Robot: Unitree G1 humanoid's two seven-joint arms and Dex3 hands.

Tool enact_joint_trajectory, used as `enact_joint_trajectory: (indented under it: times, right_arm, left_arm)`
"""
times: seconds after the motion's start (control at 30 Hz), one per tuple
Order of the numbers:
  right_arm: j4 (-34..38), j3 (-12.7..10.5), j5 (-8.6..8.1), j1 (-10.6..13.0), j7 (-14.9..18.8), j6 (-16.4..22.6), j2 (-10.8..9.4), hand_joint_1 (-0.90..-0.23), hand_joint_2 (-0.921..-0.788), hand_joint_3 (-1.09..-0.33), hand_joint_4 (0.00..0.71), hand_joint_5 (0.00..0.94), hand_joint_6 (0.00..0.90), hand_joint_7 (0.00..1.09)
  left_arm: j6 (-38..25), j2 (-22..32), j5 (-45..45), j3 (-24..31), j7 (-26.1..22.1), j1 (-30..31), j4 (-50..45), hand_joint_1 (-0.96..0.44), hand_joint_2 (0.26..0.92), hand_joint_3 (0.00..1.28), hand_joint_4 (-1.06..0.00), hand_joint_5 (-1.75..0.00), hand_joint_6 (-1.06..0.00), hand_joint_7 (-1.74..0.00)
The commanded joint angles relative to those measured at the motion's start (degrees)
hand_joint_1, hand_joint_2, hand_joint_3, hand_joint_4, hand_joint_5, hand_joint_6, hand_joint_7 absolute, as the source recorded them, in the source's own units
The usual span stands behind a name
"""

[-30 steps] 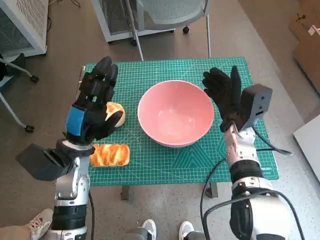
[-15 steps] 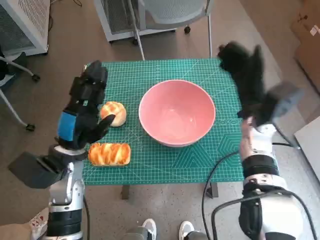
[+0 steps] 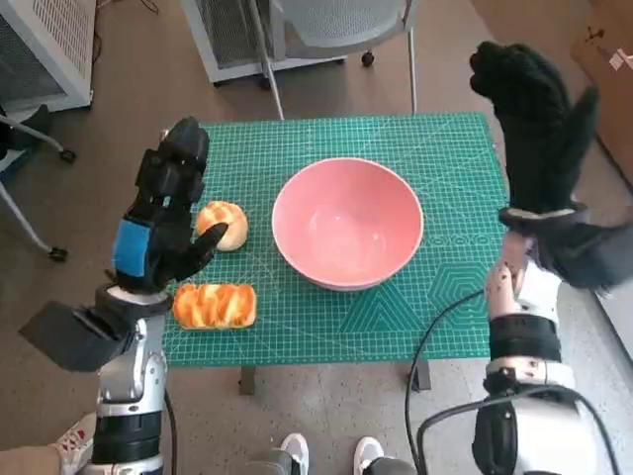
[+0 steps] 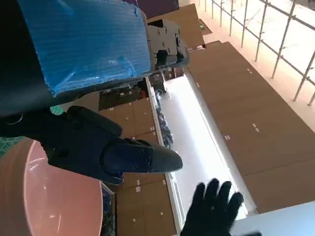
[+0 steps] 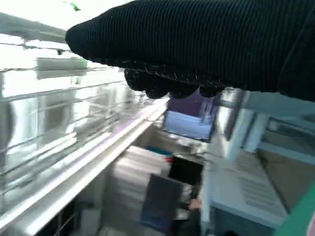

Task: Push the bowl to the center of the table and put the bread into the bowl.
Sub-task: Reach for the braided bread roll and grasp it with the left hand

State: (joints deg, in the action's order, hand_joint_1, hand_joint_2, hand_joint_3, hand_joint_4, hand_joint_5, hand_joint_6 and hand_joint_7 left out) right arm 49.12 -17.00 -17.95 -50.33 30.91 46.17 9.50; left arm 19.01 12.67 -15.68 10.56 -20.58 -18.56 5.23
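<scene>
Head view: a pink bowl (image 3: pixel 347 223) stands upright near the middle of the desk (image 3: pixel 435 158), which is covered by a green cutting mat. Two pieces of bread lie outside the bowl on the robot's left part of the mat: a round bun (image 3: pixel 226 224) just beside the bowl, and a ridged loaf (image 3: pixel 215 305) nearer the front edge.

The left hand (image 3: pixel 163 213), black with blue tape over its back, hovers above the mat's left edge with fingers apart and nothing in them; part of the bun is hidden behind its fingers, and whether they touch it cannot be told.

The right hand (image 3: pixel 535 124), in a black knitted glove, is raised beside the desk's right edge, well apart from the bowl, fingers extended and apart, empty. Its outline is blurred, and the camera housing at the wrist is smeared.

A chair base (image 3: pixel 326 35) and a white cabinet (image 3: pixel 45 49) are cut off by the upper edge; shoes (image 3: pixel 331 455) of a nearby person show at the lower edge.

Left wrist view: the taped back and black fingers (image 4: pixel 113 152) fill the near field; only a curved slice of the bowl (image 4: pixel 54 196) is visible. The gloved right hand (image 4: pixel 211 206) appears partly cut off.

Right wrist view: the glove (image 5: pixel 206 44) forms a dark band; the background is blurred and hard to make out.
</scene>
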Motion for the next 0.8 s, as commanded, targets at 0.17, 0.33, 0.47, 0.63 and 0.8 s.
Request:
enact_joint_trajectory:
  times: [0.17,0.33,0.47,0.63,0.8]
  right_arm:
    - [-2.27,1.53,-0.61,3.52,1.15,-0.65,-0.78,-0.632,-0.921,-0.641,0.207,0.02,0.321,0.05]
    - [-1.82,1.78,-0.39,3.64,0.62,-0.89,-0.82,-0.638,-0.921,-0.639,0.209,0.017,0.327,0.05]
    - [-1.58,1.92,-0.16,3.65,0.2,-1.52,-0.93,-0.642,-0.921,-0.638,0.209,0.014,0.333,0.05]
    - [-1.87,2.15,0.25,3.66,-0.27,-1.87,-0.95,-0.644,-0.921,-0.637,0.212,0.012,0.337,0.05]
    - [-2.48,2.34,0.15,3.64,-0.52,-2.51,-0.81,-0.644,-0.921,-0.635,0.212,0.01,0.338,0.04]
  left_arm:
    - [-0.9,7.99,9.92,0.16,0.79,-0.19,-3.88,-0.51,0.855,0.13,-0.07,-0.01,0.0,-0.43]
    - [-10.44,15.35,17.25,0.36,-0.71,2.39,-12.59,-0.42,0.778,0.08,-0.08,-0.01,0.0,-0.44]
    - [-23.0,21.13,21.67,-0.49,-4.15,4.42,-22.16,-0.34,0.752,0.04,-0.09,-0.01,-0.06,-0.37]
    - [-32.75,24.46,26.25,-2.36,-6.15,5.57,-29.39,-0.29,0.749,0.01,-0.08,0.0,-0.18,-0.17]
    - [-33.8,27.08,28.63,-3.82,-8.05,6.31,-31.82,-0.27,0.743,0.0,-0.09,0.0,-0.22,-0.11]
